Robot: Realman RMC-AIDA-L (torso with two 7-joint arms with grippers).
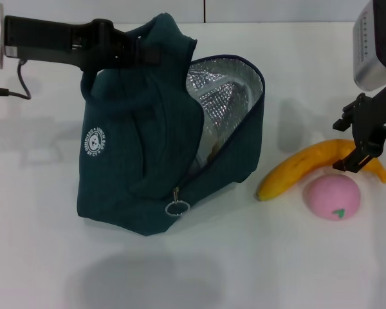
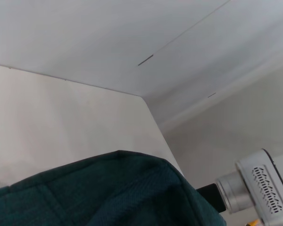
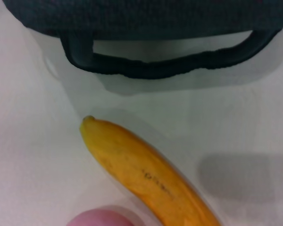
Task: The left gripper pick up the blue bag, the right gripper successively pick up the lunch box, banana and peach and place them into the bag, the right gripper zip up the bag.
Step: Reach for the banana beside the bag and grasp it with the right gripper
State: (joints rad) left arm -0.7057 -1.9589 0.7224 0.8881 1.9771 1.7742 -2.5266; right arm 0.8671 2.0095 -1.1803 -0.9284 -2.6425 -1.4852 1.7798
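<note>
The blue bag (image 1: 135, 161) stands on the white table, held up at its top by my left gripper (image 1: 143, 53), which is shut on the fabric. Its mouth gapes to the right and shows the silver lining (image 1: 225, 96). The zip ring (image 1: 177, 207) hangs low at the front. The lunch box is hidden. To the right of the bag lie the banana (image 1: 309, 164) and the peach (image 1: 334, 196), side by side. My right gripper (image 1: 360, 143) hangs open over the banana's far right end. The right wrist view shows the banana (image 3: 146, 174), the peach (image 3: 101, 217) and a bag handle (image 3: 160, 66).
The white table (image 1: 244, 257) spreads in front of the bag and fruit. A black cable (image 1: 13, 90) trails at the far left. In the left wrist view, teal bag fabric (image 2: 108, 193) fills the lower part and the right arm's silver segment (image 2: 259, 183) shows beyond it.
</note>
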